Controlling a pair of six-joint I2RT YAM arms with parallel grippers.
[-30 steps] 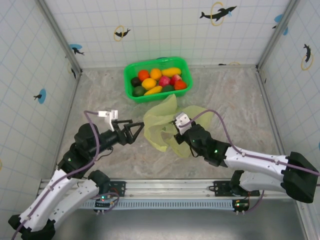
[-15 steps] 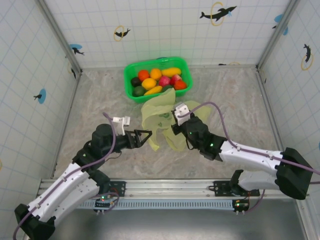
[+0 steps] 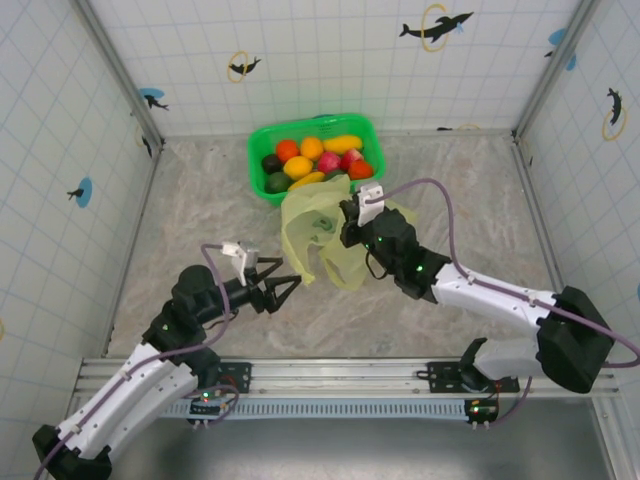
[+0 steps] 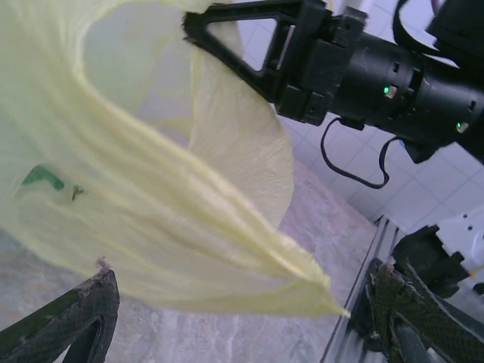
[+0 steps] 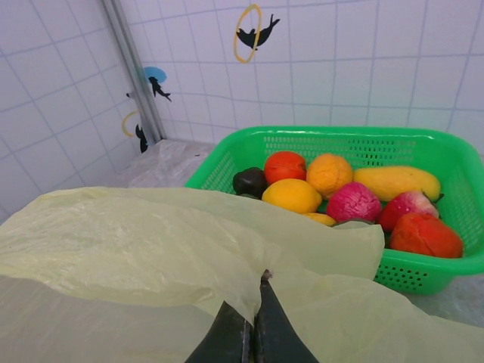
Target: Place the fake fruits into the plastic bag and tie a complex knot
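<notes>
The plastic bag (image 3: 318, 236) hangs as thin yellow-green film, pinched at its top by my right gripper (image 3: 347, 222), which is shut on it. In the right wrist view the closed fingertips (image 5: 255, 321) bite a fold of the bag (image 5: 136, 242). The fake fruits (image 3: 312, 158) lie in the green basket (image 3: 262, 140) just beyond the bag; orange (image 5: 329, 174), yellow (image 5: 291, 195), pink (image 5: 353, 203) and red (image 5: 423, 234) ones are visible. My left gripper (image 3: 288, 277) stands open just below and left of the bag. In the left wrist view the bag's pointed lower corner (image 4: 325, 299) hangs between its spread fingers (image 4: 72, 321), untouched.
The green basket (image 5: 423, 276) sits at the back centre, against the tiled rear wall. Tiled walls close in both sides. Marbled table surface (image 3: 470, 210) spreads around the bag. A metal rail (image 3: 340, 375) runs along the near edge.
My right gripper has carried the bag up and back towards the basket. My left arm has drawn back towards the near edge, its jaws open and slightly narrower.
</notes>
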